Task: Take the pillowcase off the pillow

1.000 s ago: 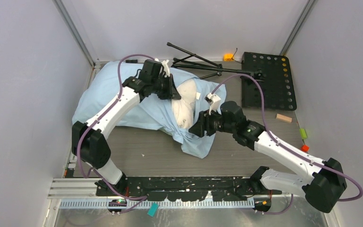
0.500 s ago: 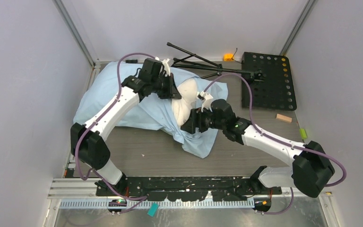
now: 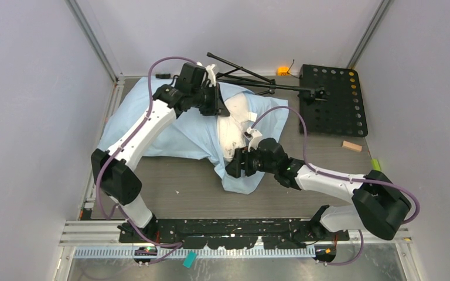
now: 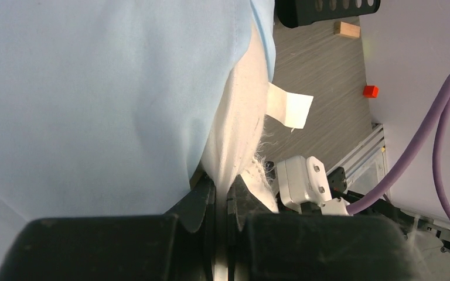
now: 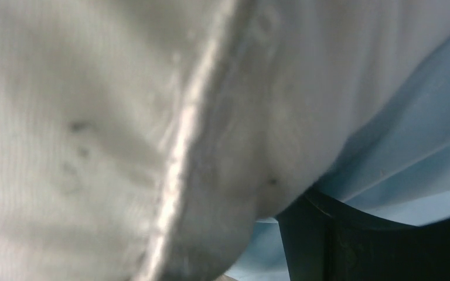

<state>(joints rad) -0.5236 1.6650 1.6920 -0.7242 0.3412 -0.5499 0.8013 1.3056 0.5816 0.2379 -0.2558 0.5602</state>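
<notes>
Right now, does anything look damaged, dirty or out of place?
The pillow shows dark specks on its exposed face, and loose white fibres fray from its edge beside the left tool. A black tripod lies flat behind it.

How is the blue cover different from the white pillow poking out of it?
The thin light blue fabric pillowcase is wrinkly with a loose flat corner; the plump white stuffed pillow is puffy. The pillowcase is plain blue; the pillow has small dark specks. The pillowcase shows nearly whole, but only one end of the pillow peeks out. Both are soft cloth things.
</notes>
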